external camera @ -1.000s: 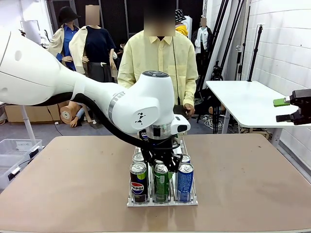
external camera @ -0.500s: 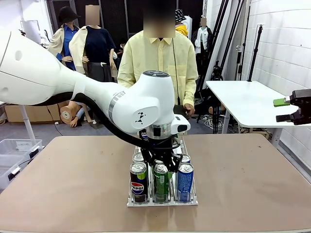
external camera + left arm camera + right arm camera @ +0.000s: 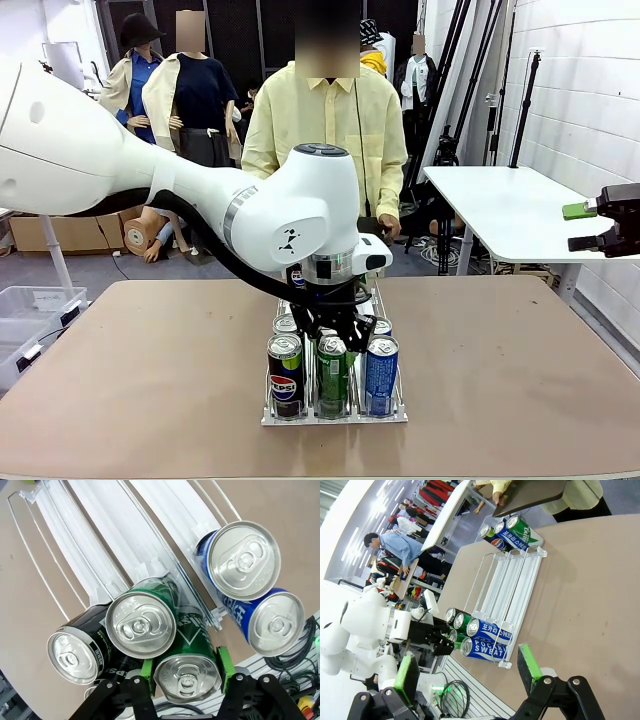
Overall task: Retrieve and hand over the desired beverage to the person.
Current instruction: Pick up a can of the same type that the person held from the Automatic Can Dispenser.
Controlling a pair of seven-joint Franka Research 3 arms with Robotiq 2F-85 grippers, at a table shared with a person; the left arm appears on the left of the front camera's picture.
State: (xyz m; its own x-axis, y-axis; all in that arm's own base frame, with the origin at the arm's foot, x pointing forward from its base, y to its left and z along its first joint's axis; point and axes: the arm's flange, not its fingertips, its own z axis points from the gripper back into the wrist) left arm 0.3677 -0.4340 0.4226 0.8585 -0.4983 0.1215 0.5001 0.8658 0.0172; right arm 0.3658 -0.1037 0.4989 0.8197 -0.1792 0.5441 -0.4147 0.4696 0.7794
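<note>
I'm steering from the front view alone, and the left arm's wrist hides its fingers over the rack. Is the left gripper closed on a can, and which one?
Observer: Yes. The left wrist view shows the left gripper shut on a green can, one green pad on each side, at the robot's end of the middle lane.
Operator: Anything right behind it?
Observer: A second green can stands close behind it in the same lane.
Operator: Any cans at the far end?
Observer: The right wrist view shows three cans at the rack's end nearest the person.
</note>
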